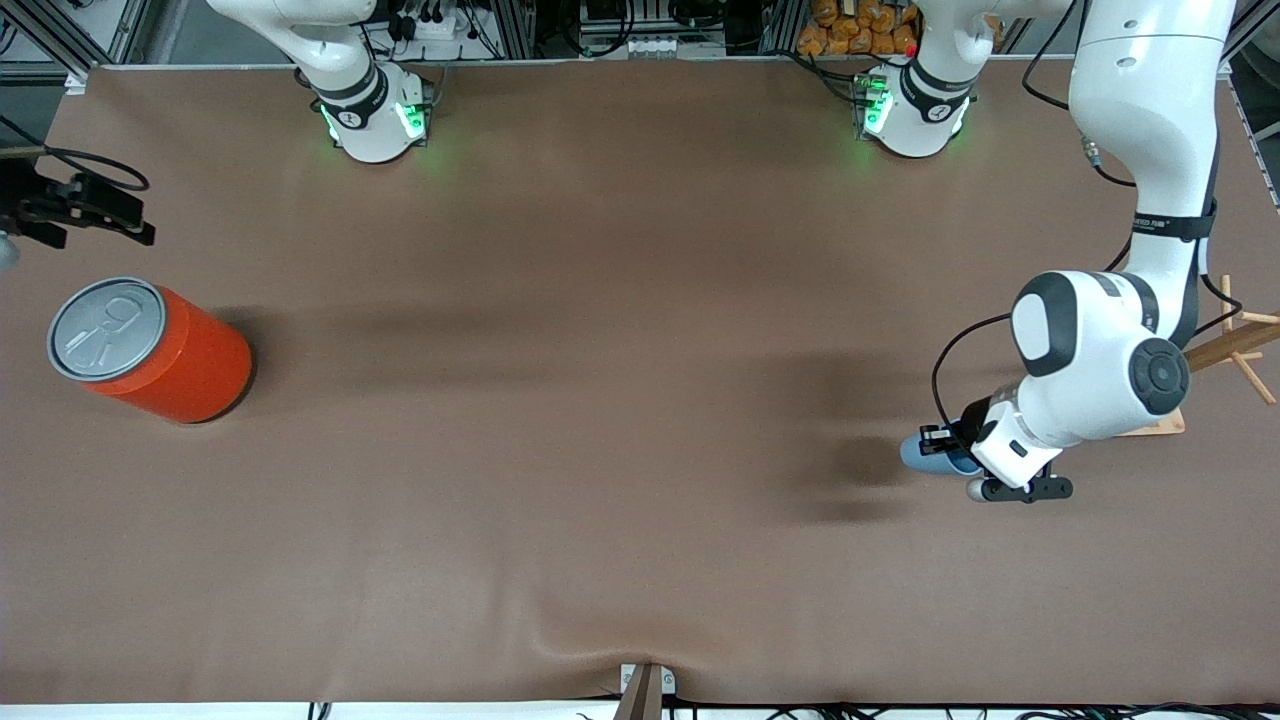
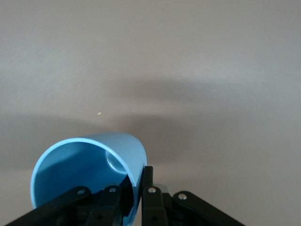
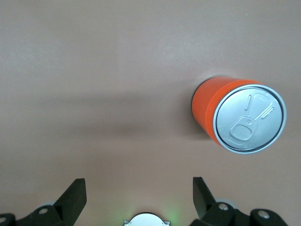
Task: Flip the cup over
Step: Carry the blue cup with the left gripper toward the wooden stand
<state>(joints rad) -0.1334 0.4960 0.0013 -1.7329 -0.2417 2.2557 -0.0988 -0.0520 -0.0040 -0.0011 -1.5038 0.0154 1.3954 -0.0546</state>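
Front view: the left gripper (image 1: 958, 452) holds the light-blue cup (image 1: 925, 454) tilted over the tabletop (image 1: 600, 400), mid-flip.

Left wrist view: the jaws are pinched on the cup's wall, not yet set down.

Right wrist view: the right gripper (image 3: 138, 197) waits, jaws spread, near the orange can (image 3: 240, 117).

From the front, my own left hand covers only part of the cup (image 1: 925, 455); a good stretch of blue shows past it, and my left hand (image 1: 975, 478) hides where my fingers grip it. In my left wrist view the picture's edge cuts off the cup's lower part and the bases of my fingers (image 2: 148, 188). My right hand (image 1: 75, 205) is cut by the front view's edge. In my right wrist view, only its finger ends (image 3: 75, 195) show. The wooden rack (image 1: 1235, 345) sits partly hidden under my left arm.
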